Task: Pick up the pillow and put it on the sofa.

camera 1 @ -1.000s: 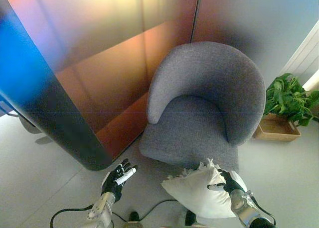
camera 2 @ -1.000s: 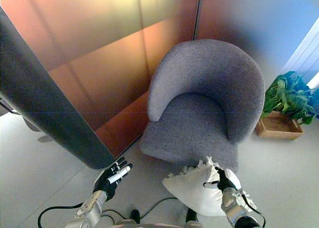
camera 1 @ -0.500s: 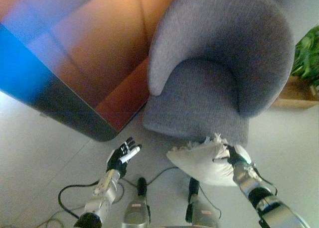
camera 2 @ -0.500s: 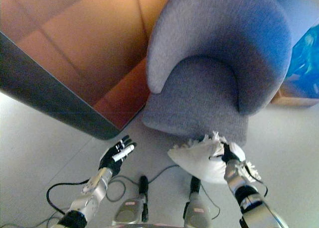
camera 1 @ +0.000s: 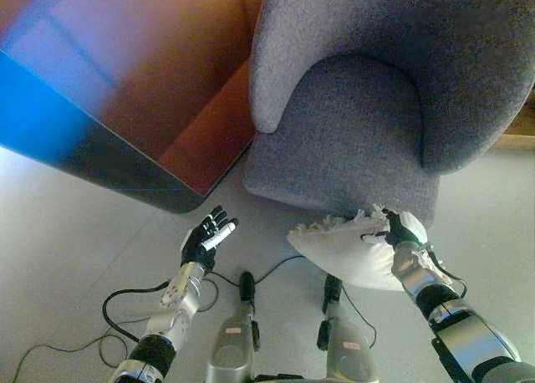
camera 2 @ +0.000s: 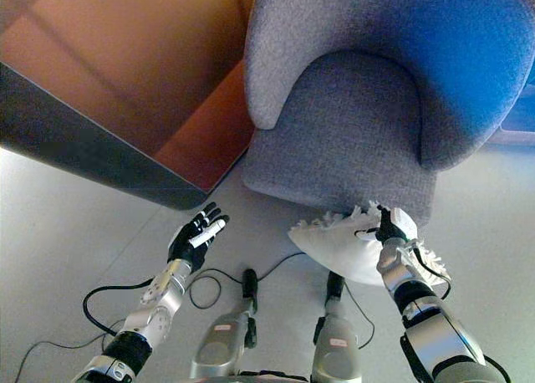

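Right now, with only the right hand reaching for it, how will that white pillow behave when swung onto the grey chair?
The pillow looks soft: it bulges and sags, so it will probably flop. It seems light. Its fringed edge might snag the chair seat front.

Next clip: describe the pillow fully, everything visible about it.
The pillow is white, soft-looking cloth with a fringed, tasselled edge along its top. It rests on the floor, just in front of the grey armchair's seat edge, not yet on the seat. The right hand is open at its upper right part, not yet gripping the cloth. The left hand is apart from it, open.
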